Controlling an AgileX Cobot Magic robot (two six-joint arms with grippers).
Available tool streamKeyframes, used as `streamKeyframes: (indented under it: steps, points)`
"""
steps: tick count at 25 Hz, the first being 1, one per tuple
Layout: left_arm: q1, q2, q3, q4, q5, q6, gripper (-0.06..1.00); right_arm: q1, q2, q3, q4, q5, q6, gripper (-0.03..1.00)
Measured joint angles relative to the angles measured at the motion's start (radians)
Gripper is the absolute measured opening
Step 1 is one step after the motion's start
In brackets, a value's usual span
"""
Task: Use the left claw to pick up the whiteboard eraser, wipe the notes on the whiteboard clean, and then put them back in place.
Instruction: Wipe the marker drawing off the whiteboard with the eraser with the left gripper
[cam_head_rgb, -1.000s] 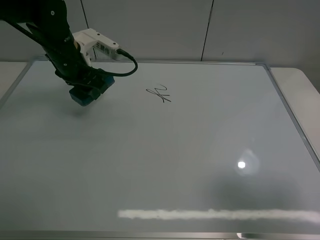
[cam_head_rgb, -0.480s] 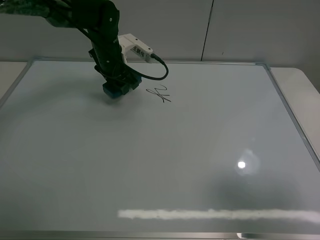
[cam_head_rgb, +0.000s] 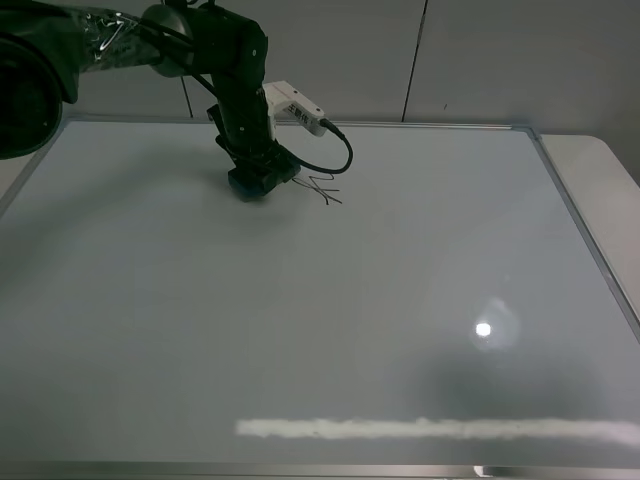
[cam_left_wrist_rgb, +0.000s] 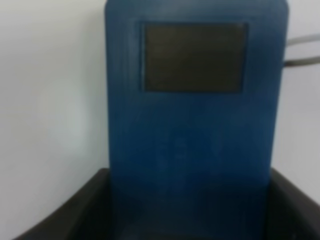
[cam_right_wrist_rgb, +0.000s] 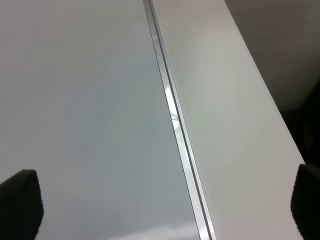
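Nearest you, a white glare streak (cam_head_rgb: 430, 429) and a bright lamp spot (cam_head_rgb: 483, 329) lie on the glossy whiteboard (cam_head_rgb: 300, 330); neither is ink, so neither needs a stroke. At the board's right edge the right gripper (cam_right_wrist_rgb: 162, 202) hangs over the silver frame (cam_right_wrist_rgb: 172, 120) with its jaws spread wide and nothing between them. Toward the far left of the board, the left claw (cam_head_rgb: 258, 178) pinches the whiteboard eraser (cam_left_wrist_rgb: 195, 125) firmly between both jaws, and the blue block fills the wrist view with its dark patch uppermost. It sits just beside the notes (cam_head_rgb: 325, 190), on their left, their nearest strokes at its edge. You cannot tell from here whether its wiping face is flat on the board or just above it. That is the main risk: sweep right without contact, or with the block tilted onto one edge, and the thin scribble likely survives as a smear. Press too hard and the eraser may twist in the grip — or the board may slide. Watch the black cable (cam_head_rgb: 340, 158) looping down from the white box (cam_head_rgb: 295, 105) too; it hangs close over the scribble and could drag through the ink.
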Motion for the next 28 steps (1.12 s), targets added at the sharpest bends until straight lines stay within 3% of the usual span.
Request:
streamKeyframes:
  steps: [7,23,28]
  points:
    - [-0.041,0.003,-0.005,-0.020,0.001,0.000,0.55,0.000,0.000,0.000,0.000,0.000,0.000,0.99]
    - [-0.234,0.004,-0.005,-0.070,0.012,-0.015,0.55,0.000,0.000,0.000,0.000,0.000,0.000,0.99]
    - [-0.247,0.004,-0.005,-0.076,0.016,-0.015,0.55,0.000,0.000,0.000,0.000,0.000,0.000,0.99]
